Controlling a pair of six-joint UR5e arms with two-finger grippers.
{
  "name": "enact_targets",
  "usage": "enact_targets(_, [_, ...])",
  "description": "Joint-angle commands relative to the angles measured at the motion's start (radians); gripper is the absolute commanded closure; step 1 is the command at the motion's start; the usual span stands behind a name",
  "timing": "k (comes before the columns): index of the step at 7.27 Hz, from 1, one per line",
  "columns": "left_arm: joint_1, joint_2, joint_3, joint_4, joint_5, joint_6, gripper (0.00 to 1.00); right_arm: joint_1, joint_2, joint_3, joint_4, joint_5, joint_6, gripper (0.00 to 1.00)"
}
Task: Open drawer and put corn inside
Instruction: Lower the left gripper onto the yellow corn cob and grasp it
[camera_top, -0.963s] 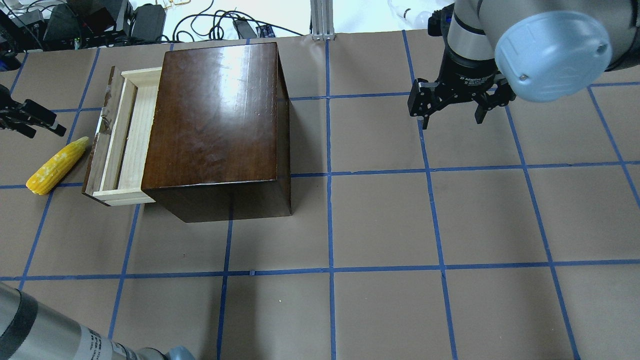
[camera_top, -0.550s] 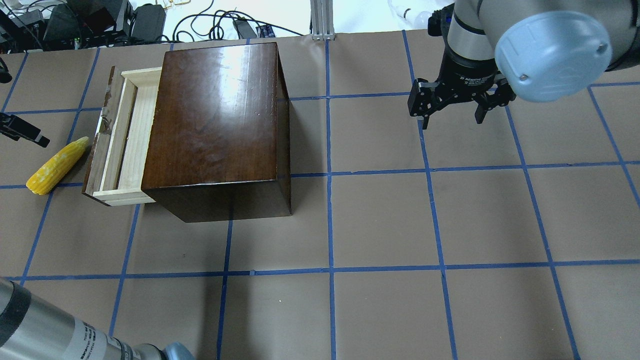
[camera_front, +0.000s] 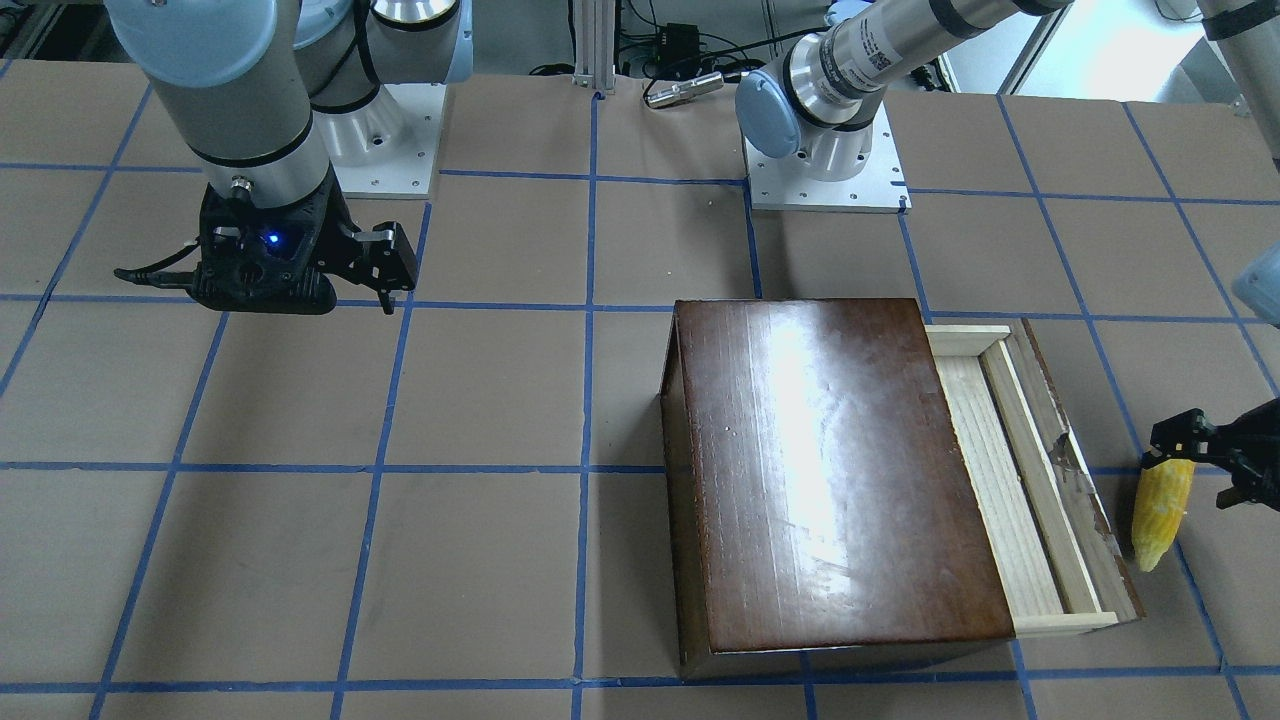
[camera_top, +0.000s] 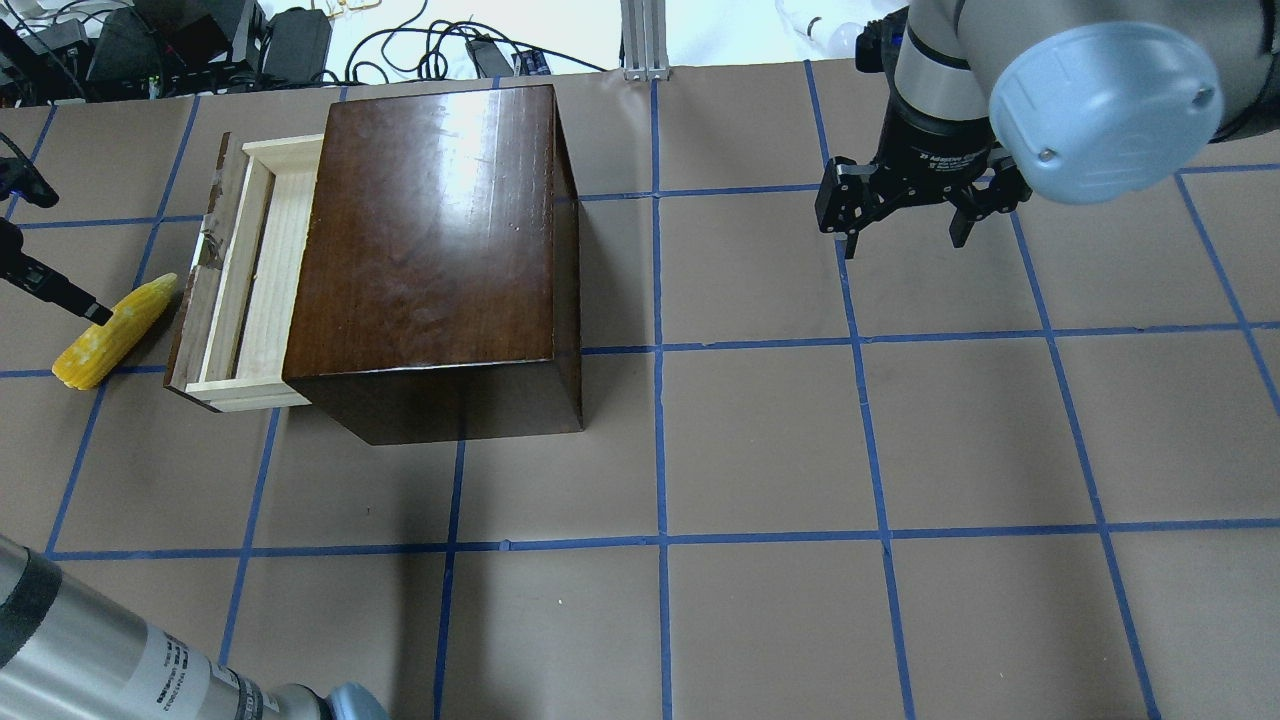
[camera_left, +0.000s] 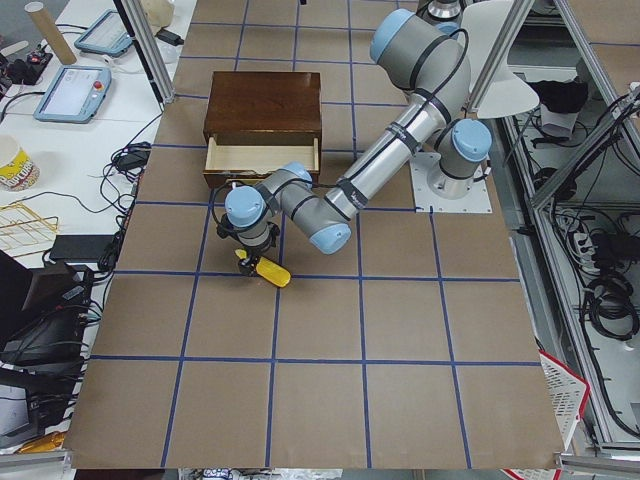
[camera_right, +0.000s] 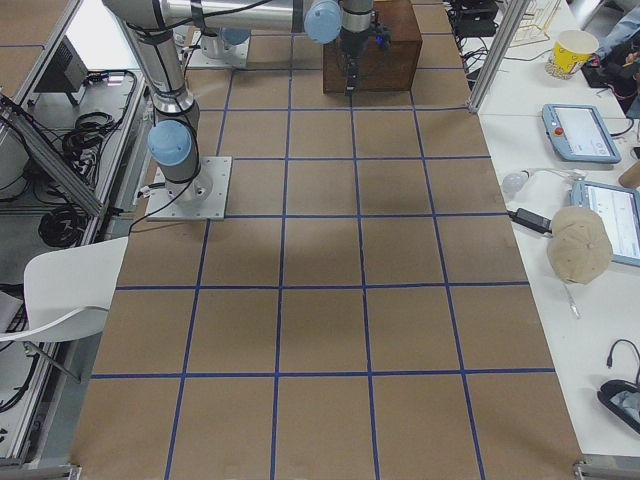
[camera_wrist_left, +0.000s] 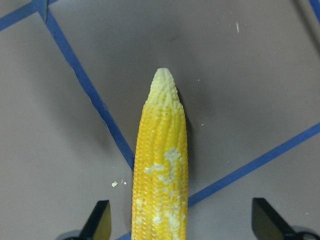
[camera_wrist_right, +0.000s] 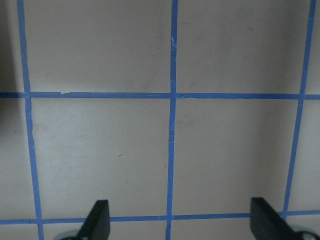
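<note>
The yellow corn lies on the table just left of the open drawer, which is pulled partway out of the dark-brown box and is empty. My left gripper is open and low over the corn's thick end. In the left wrist view the corn lies between the two spread fingertips, pointing away. One finger reaches the corn in the overhead view. My right gripper is open and empty, far right of the box, above bare table.
Cables and electronics line the back edge and an aluminium post stands behind the box. The drawer's front panel stands close beside the corn. Blue tape lines cross the brown table.
My left gripper has moved down over the corn; its finger now reaches the cob. The corn, the drawer and my right arm have not moved.
</note>
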Motion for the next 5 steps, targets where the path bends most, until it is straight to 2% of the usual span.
enact_targets(1, [0.009, -0.018, -0.024, 0.045, 0.008, 0.029, 0.00, 0.000, 0.000, 0.000, 0.000, 0.000, 0.000, 0.00])
enact_targets(3, [0.011, -0.036, -0.023, 0.045, 0.008, 0.046, 0.00, 0.000, 0.000, 0.000, 0.000, 0.000, 0.000, 0.00])
enact_targets(4, [0.011, -0.038, -0.018, 0.044, 0.012, 0.037, 0.21, 0.000, 0.000, 0.000, 0.001, 0.000, 0.000, 0.00])
enact_targets(5, [0.011, -0.043, -0.012, 0.044, 0.049, 0.031, 0.55, 0.000, 0.000, 0.000, 0.000, 0.000, 0.000, 0.00])
